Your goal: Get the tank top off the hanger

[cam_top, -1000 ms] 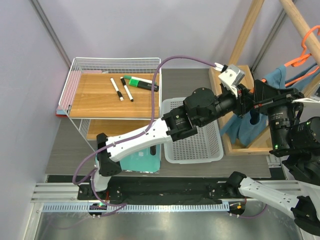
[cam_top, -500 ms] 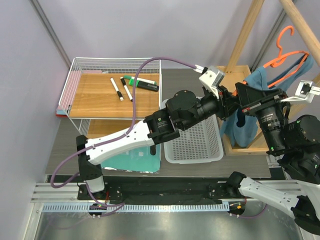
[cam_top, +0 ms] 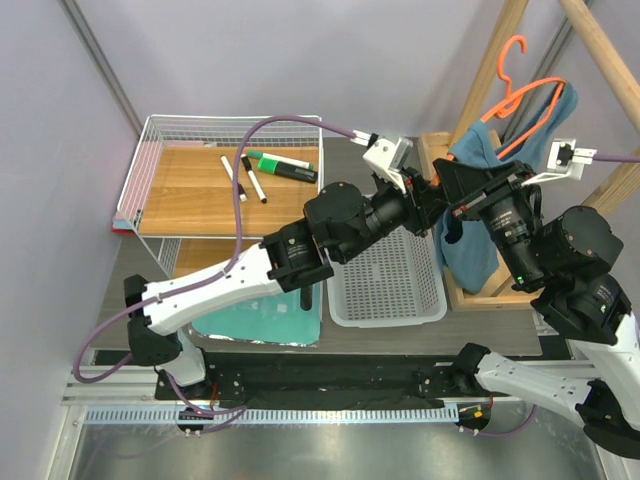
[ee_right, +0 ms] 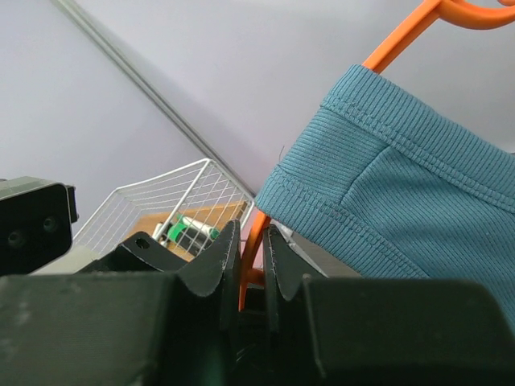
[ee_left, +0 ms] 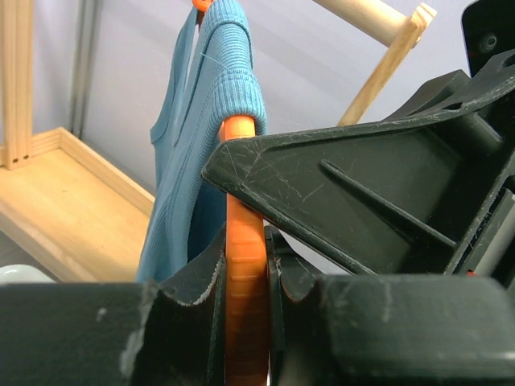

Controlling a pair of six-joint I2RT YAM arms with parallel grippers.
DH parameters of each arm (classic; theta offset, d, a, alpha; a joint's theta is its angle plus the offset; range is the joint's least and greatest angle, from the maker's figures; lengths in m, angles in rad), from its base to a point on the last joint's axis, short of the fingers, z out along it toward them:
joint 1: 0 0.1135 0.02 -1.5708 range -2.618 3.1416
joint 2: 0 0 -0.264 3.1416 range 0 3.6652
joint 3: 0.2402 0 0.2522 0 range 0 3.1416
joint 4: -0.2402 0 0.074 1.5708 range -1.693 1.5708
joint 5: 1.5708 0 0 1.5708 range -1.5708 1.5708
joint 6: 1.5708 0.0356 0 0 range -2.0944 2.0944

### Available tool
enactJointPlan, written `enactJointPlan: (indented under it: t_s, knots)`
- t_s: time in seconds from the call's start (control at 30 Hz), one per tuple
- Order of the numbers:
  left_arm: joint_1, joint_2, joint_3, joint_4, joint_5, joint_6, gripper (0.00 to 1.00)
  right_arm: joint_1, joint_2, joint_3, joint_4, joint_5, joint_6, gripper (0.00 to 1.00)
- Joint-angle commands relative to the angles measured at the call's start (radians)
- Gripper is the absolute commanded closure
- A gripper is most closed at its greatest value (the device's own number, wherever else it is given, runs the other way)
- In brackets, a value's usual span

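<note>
The orange hanger [cam_top: 524, 92] is held up in the air at the right, hook on top. The teal-blue tank top [cam_top: 470, 250] hangs from it with its straps over the hanger's shoulders. My left gripper [cam_top: 441, 196] is shut on the hanger's orange bar [ee_left: 245, 322], and the tank top [ee_left: 193, 161] drapes just beyond its fingers. My right gripper [cam_top: 463, 200] is shut on a thin orange part of the hanger [ee_right: 259, 233], right beside the left gripper. The tank top's hemmed edge [ee_right: 418, 185] lies just above the right fingers.
A white basket [cam_top: 385, 290] lies below the grippers. A wire shelf with a wooden board [cam_top: 200, 200] and markers [cam_top: 285, 165] is at the back left. A mint-green mat [cam_top: 270, 320] lies near the left arm. The wooden rack pole [cam_top: 600, 50] and its base [cam_top: 520, 290] stand at the right.
Both arms have moved left and up together with the hanger. The hanger and tank top have come away from the wooden pole and now hang nearer the basket.
</note>
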Motion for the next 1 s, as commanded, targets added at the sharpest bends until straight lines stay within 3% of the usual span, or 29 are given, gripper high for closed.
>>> enactJointPlan:
  t_s: [0.0, 0.4, 0.97]
  knots:
    - [-0.044, -0.082, -0.034, -0.001, 0.109, -0.007, 1.0, 0.001, 0.051, 0.031, 0.134, -0.066, -0.021, 0.99]
    - [-0.046, -0.194, -0.13, 0.005, 0.151, -0.071, 0.96, 0.001, 0.018, -0.023, 0.223, -0.146, 0.021, 0.99]
    - [-0.046, -0.293, -0.206, 0.023, 0.237, -0.077, 0.56, 0.001, -0.013, -0.072, 0.285, -0.198, -0.042, 1.0]
